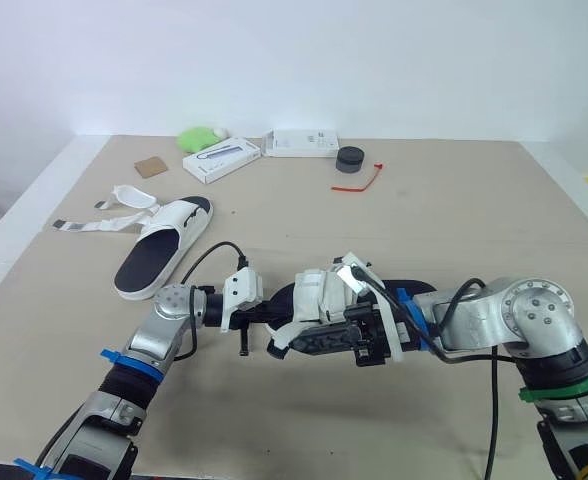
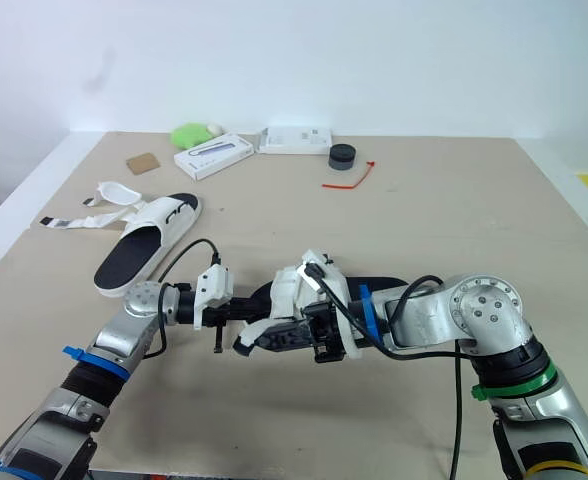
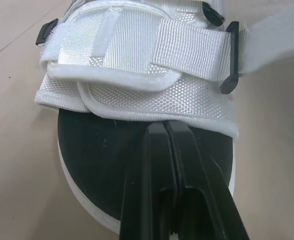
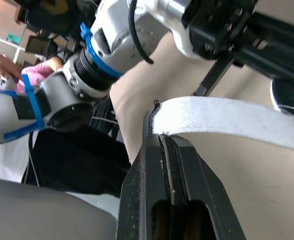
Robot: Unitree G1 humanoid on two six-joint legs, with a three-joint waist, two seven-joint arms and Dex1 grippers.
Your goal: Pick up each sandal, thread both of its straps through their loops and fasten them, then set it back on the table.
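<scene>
Progress, head views: a white sandal (image 1: 319,300) sits at centre front of the desk (image 1: 454,220), between the two arms. Whether it is lifted clear cannot be told. The second sandal (image 1: 159,250) lies well apart on the robot's left, with its loose straps (image 1: 99,222) splayed on the desk, untouched.

Left wrist view: the left tool (image 3: 164,131) has its fingers together, resting on the white sandal's black footbed. One strap lies flat over the upper and looks fastened. The other strap (image 3: 187,47) passes through its black loop (image 3: 230,62) and runs on beyond it.

Right wrist view: the right tool (image 4: 159,136) is pinched on the free strap end (image 4: 222,119).

Judged: the first sandal is nearly done. This strap needs folding back and pressing down, then the sandal can be left on the desk. The second sandal is all still to do.
</scene>
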